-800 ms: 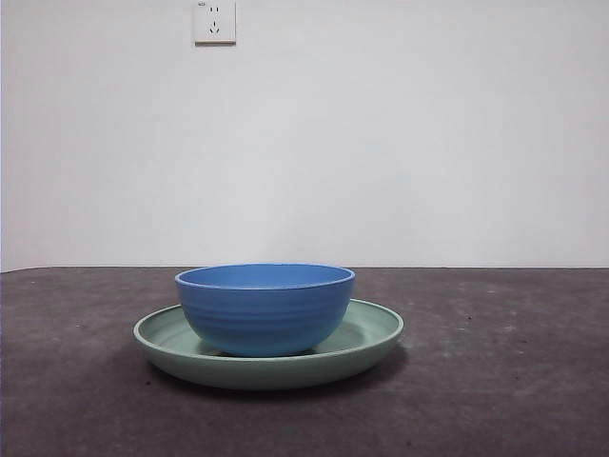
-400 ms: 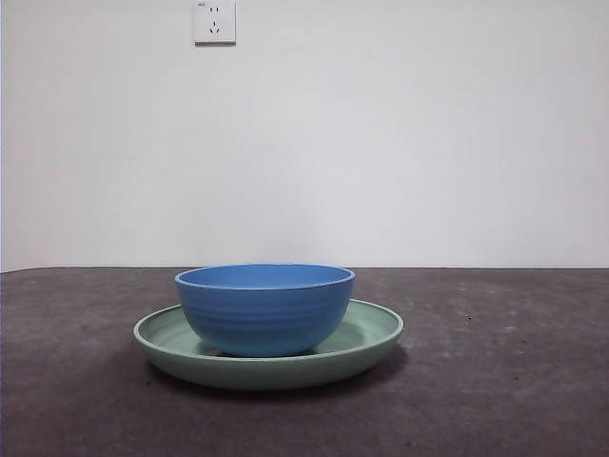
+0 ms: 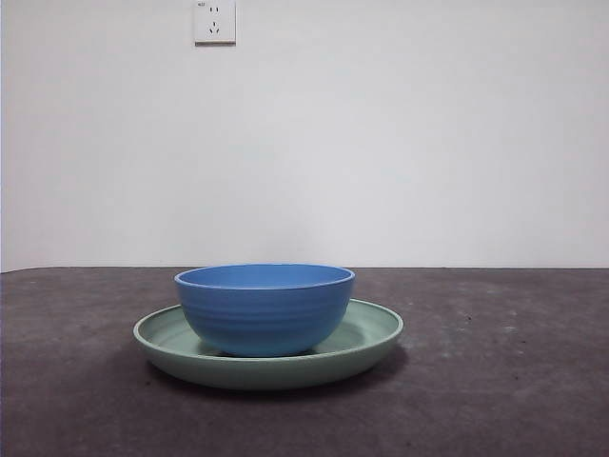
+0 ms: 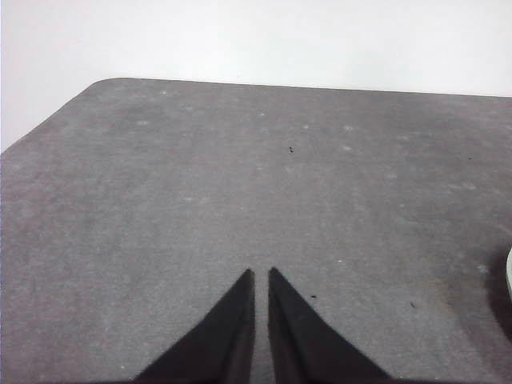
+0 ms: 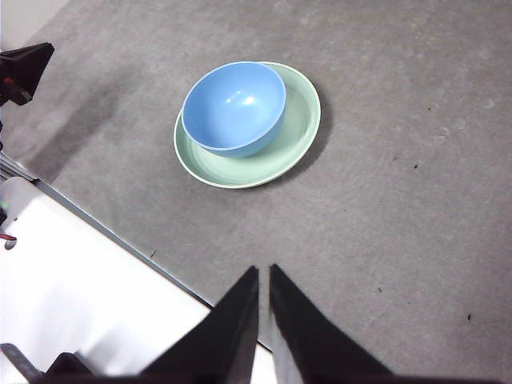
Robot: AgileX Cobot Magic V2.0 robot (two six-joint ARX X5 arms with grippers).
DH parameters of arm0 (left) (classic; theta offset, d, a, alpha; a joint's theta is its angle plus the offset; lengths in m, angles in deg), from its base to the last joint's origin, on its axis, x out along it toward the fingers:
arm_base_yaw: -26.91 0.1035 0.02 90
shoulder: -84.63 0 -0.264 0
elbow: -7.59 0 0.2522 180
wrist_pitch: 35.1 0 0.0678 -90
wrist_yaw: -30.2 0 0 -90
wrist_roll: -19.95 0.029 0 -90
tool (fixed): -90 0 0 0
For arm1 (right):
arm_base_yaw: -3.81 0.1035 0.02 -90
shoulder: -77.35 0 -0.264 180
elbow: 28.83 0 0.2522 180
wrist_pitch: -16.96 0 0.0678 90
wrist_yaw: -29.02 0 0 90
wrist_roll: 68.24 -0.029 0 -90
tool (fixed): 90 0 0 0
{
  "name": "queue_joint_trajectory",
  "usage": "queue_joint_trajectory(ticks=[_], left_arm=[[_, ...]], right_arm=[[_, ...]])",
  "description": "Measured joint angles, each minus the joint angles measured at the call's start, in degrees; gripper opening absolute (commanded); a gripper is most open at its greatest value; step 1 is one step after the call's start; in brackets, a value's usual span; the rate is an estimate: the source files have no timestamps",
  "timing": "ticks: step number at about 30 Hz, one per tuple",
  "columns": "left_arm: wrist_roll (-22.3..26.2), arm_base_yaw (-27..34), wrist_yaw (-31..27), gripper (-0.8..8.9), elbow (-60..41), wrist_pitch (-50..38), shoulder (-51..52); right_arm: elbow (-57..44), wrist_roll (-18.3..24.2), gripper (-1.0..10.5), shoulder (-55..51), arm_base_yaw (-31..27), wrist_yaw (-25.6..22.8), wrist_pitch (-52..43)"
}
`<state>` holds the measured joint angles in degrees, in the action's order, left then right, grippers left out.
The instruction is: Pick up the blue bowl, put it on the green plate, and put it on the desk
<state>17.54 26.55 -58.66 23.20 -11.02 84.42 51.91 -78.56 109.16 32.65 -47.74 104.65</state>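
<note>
The blue bowl stands upright inside the green plate, which rests flat on the desk. No gripper touches either. My right gripper is shut and empty, held high above the desk and well back from the plate. Shut and empty too, my left gripper hangs over bare desk; only a sliver of the plate's rim shows at that view's edge. Neither arm appears in the front view.
A white wall with a power socket closes off the far end of the desk. In the right wrist view a white base borders the desk's edge, and a black part shows at one corner.
</note>
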Motion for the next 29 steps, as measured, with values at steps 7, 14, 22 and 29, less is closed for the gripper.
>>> queue_joint_trajectory(ticks=[7, 14, 22, 29], left_arm=[[0.00, 0.20, -0.07, 0.27, 0.00, 0.00, 0.00], [0.02, 0.20, -0.13, 0.27, 0.00, 0.00, 0.00], [0.00, 0.20, -0.15, 0.27, 0.00, 0.02, -0.02], [0.02, 0.20, -0.15, 0.27, 0.00, 0.00, -0.02]], right_arm=[[0.00, 0.02, 0.2, 0.00, 0.00, 0.00, 0.00], [0.00, 0.00, 0.2, 0.00, 0.00, 0.00, 0.00], [0.00, 0.00, 0.2, 0.00, 0.00, 0.00, 0.00], [-0.04, 1.62, 0.2, -0.15, -3.32, 0.04, -0.26]])
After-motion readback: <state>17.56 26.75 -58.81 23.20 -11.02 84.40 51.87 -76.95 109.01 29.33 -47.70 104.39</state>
